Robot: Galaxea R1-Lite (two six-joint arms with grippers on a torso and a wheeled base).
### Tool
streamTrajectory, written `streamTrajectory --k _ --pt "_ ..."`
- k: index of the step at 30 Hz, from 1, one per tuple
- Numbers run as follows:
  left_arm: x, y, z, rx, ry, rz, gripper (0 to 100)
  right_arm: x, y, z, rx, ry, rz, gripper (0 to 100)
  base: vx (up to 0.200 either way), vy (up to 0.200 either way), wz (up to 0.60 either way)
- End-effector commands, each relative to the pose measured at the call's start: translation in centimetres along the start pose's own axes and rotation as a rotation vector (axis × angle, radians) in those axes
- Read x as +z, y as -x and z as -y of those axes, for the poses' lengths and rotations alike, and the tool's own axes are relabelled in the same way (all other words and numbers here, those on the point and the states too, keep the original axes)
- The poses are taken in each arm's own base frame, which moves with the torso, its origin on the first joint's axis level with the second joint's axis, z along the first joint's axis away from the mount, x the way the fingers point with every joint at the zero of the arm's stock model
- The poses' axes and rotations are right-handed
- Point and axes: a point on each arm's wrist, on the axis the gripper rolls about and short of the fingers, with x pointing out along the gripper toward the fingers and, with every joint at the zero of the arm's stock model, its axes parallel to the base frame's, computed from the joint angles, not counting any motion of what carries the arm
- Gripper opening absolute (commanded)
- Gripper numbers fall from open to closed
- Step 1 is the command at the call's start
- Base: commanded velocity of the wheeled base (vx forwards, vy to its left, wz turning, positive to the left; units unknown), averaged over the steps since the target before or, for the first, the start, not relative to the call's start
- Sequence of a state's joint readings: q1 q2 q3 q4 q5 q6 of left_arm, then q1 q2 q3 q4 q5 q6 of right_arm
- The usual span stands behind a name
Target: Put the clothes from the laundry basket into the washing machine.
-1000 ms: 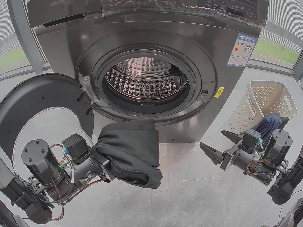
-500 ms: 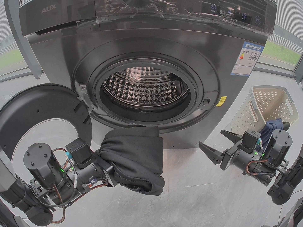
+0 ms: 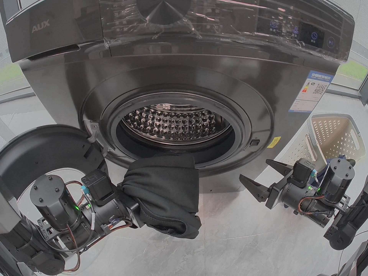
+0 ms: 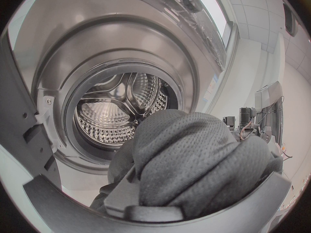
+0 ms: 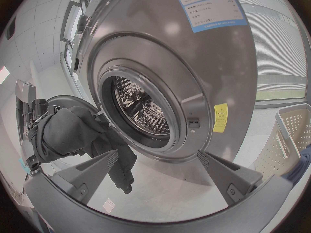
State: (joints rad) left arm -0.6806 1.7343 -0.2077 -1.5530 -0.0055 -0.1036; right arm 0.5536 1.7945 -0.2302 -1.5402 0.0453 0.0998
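Observation:
The washing machine (image 3: 191, 69) stands in front of me with its round door (image 3: 42, 150) swung open to the left. Its steel drum (image 3: 172, 123) looks bare inside. My left gripper (image 3: 153, 204) is shut on a bunched black garment (image 3: 163, 190), which covers its fingers. The garment hangs just below and in front of the lower rim of the drum opening (image 4: 107, 114). My right gripper (image 3: 255, 170) is open and holds nothing, low at the machine's front right corner. Behind it the cream laundry basket (image 3: 333, 135) holds a blue garment (image 5: 301, 167).
The open door (image 4: 19, 114) is close beside the left arm. Bare grey floor (image 3: 237, 230) lies between the two arms and the machine's front. The basket (image 5: 291, 130) stands on the floor against the machine's right side.
The whole view has drawn closer to the washing machine. The black garment in my left gripper now reaches the lower rim of the drum opening. The right gripper stays open.

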Motion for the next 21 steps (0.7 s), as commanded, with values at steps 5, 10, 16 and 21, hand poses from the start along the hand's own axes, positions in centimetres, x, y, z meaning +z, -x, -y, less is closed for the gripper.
streamTrajectory --k 5,10,16,21 --pt "-0.37 -0.07 0.44 -0.018 0.001 -0.016 0 -0.11 0.03 -0.03 0.002 0.0 -0.005 100 0.0 0.0 0.0" --pt "-0.66 -0.05 0.48 -0.02 0.001 -0.029 0 -0.14 0.06 -0.03 0.002 0.0 -0.007 100 0.0 0.0 0.0" --pt "-0.71 0.0 0.48 -0.019 0.001 -0.032 0 -0.16 0.08 -0.03 0.002 0.001 -0.008 100 0.0 0.0 0.0" --pt "-0.61 -0.15 0.49 -0.018 0.0 -0.025 0 -0.44 0.36 -0.35 0.015 0.001 -0.024 100 0.0 0.0 0.0"
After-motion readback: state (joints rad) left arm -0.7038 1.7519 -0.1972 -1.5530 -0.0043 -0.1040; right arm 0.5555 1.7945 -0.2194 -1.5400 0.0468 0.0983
